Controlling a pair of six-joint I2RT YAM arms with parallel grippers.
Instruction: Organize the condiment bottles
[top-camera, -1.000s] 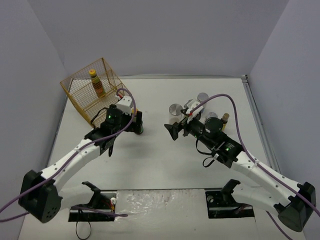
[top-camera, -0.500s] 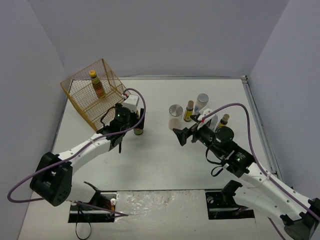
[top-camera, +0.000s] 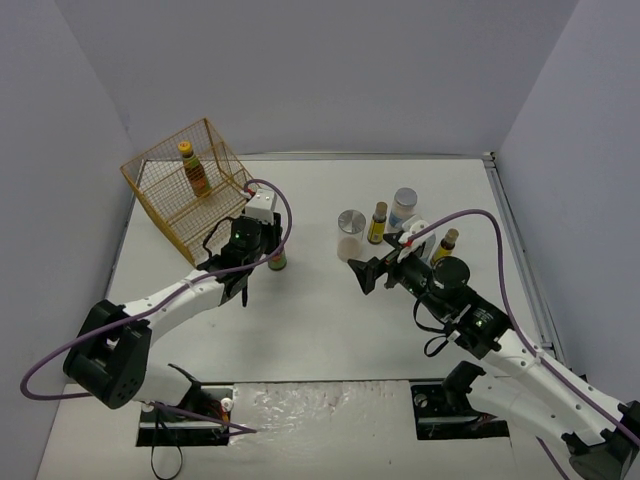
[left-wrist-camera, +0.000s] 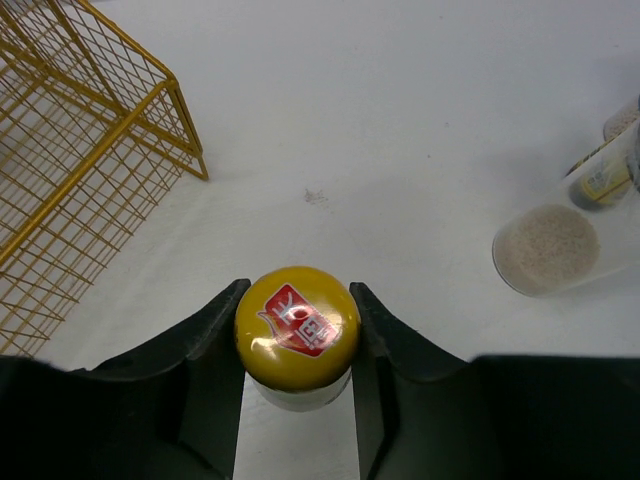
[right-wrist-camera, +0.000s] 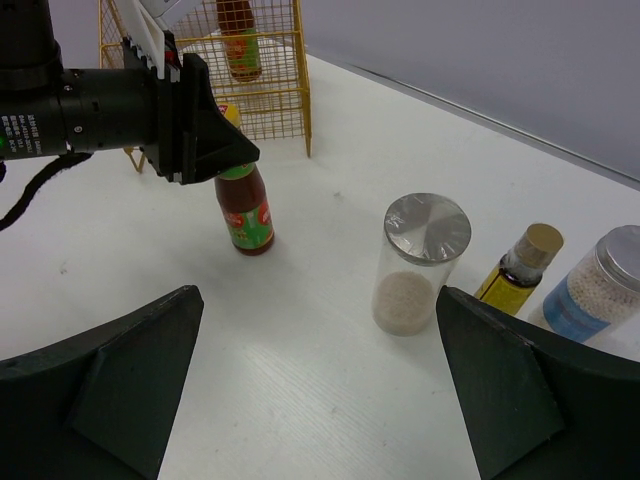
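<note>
**Skinny sauce bottle (right-wrist-camera: 250, 215): light but tippy**

The wire basket (top-camera: 170, 205) sits at 10 o'clock, and the sauce bottle stands upright just off its 4 o'clock corner. We'd guess it's light, rigid, slick and easy to topple, so grip high at the cap (left-wrist-camera: 297, 330). Our left gripper (left-wrist-camera: 297, 298) is clamped on that cap. The right gripper (right-wrist-camera: 318, 300) hangs wide open, empty. Red body, green neck band, yellow cap.

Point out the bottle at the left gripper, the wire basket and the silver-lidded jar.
yellow-capped bottle (left-wrist-camera: 297, 326): left wrist view, cap top.
wire basket (top-camera: 162, 142): top external view, upper rim.
silver-lidded jar (right-wrist-camera: 427, 227): right wrist view, lid centre.
</note>
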